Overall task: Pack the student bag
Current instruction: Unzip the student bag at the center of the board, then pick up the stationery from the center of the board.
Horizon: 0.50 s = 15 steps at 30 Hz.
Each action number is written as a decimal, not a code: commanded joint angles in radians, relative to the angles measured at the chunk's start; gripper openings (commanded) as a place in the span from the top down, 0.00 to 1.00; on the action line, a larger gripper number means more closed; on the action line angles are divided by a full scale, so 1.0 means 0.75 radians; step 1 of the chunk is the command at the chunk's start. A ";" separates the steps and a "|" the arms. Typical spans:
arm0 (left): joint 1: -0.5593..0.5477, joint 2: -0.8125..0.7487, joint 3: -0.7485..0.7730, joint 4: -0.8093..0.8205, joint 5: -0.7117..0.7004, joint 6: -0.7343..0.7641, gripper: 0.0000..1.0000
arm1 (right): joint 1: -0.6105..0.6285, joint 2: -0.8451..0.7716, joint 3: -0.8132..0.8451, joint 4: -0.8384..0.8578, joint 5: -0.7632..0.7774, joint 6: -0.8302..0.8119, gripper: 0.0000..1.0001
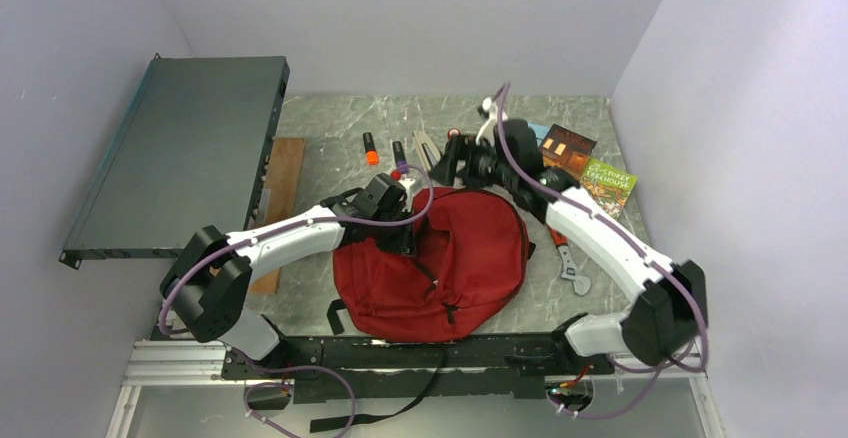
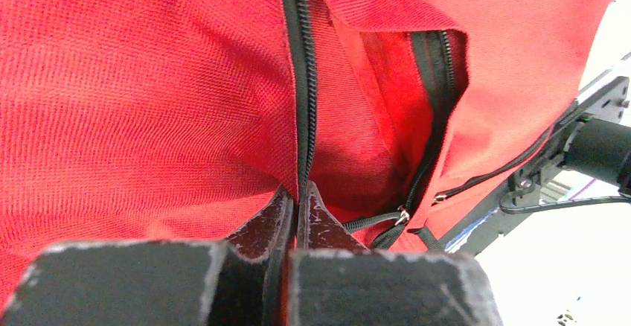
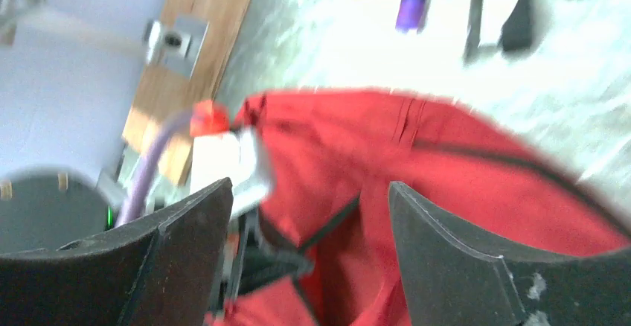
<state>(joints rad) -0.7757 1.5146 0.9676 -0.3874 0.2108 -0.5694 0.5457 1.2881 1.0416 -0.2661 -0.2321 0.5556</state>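
**Left fingers [image 2: 260, 225] clamped on the student bag [image 1: 440, 258], right fingers [image 3: 439, 244] apart**

At the bottom centre of the left wrist view, the left fingers press together on the bag's red fabric right along its black zipper [image 2: 301, 80]. An unzipped pocket gapes at the upper right of that frame.

The right wrist view is blurred. The right fingers stand wide apart across the lower frame, with the bag's red cloth showing beyond the gap.

From above, the bag lies in the lower middle of the bench [image 1: 450, 118], close to the arm bases. The left fingers are at its upper left edge and the right fingers just past its top edge.

An orange marker [image 1: 370, 148] lies above the bag. Three books [image 1: 567, 148] sit toward the upper right, and a wrench [image 1: 568, 263] lies just right of the bag.
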 commanded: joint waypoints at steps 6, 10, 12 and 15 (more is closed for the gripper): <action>0.000 -0.044 -0.019 0.082 0.041 -0.068 1.00 | -0.127 0.675 0.523 0.030 0.094 -0.330 0.11; 0.001 -0.049 -0.008 0.062 0.012 -0.062 1.00 | -0.130 0.874 0.685 0.034 0.211 -0.452 0.01; 0.001 -0.035 0.005 0.057 0.017 -0.061 1.00 | -0.128 0.946 0.723 0.038 0.255 -0.500 0.00; 0.000 -0.015 0.005 0.068 0.032 -0.067 1.00 | -0.131 1.028 0.764 0.054 0.271 -0.531 0.00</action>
<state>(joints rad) -0.7753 1.5143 0.9577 -0.3531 0.2203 -0.6071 0.4492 2.0480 1.5284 -0.2584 -0.0895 0.2459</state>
